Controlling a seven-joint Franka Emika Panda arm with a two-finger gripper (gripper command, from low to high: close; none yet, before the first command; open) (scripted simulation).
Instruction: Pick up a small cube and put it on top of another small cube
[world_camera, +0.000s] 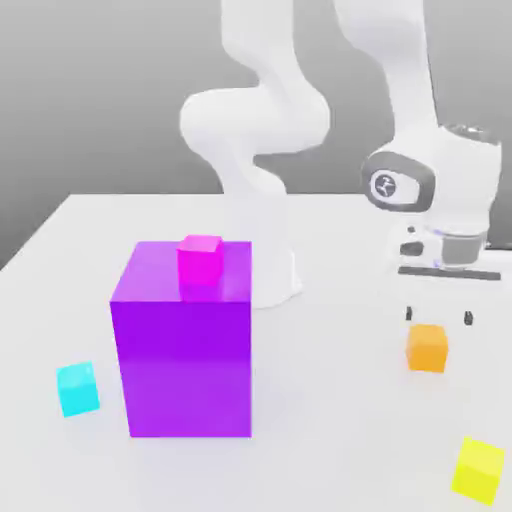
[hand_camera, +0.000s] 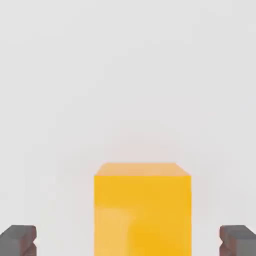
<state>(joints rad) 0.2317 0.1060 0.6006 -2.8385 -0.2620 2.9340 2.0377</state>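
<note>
The small orange cube (world_camera: 427, 348) rests on the white table at the exterior view's right. My gripper (world_camera: 438, 315) hovers just above and slightly behind it, open, with nothing between its fingers. In the hand view the orange cube (hand_camera: 142, 210) sits between the two dark fingertips (hand_camera: 18, 240), which stand wide apart on either side of it without touching. The small magenta-pink cube (world_camera: 199, 259) sits on top of the big purple block (world_camera: 184, 345), left of centre.
A cyan small cube (world_camera: 77, 389) lies on the table left of the purple block. A yellow small cube (world_camera: 478, 468) lies near the front right corner. The arm's white base (world_camera: 280, 275) stands behind the purple block.
</note>
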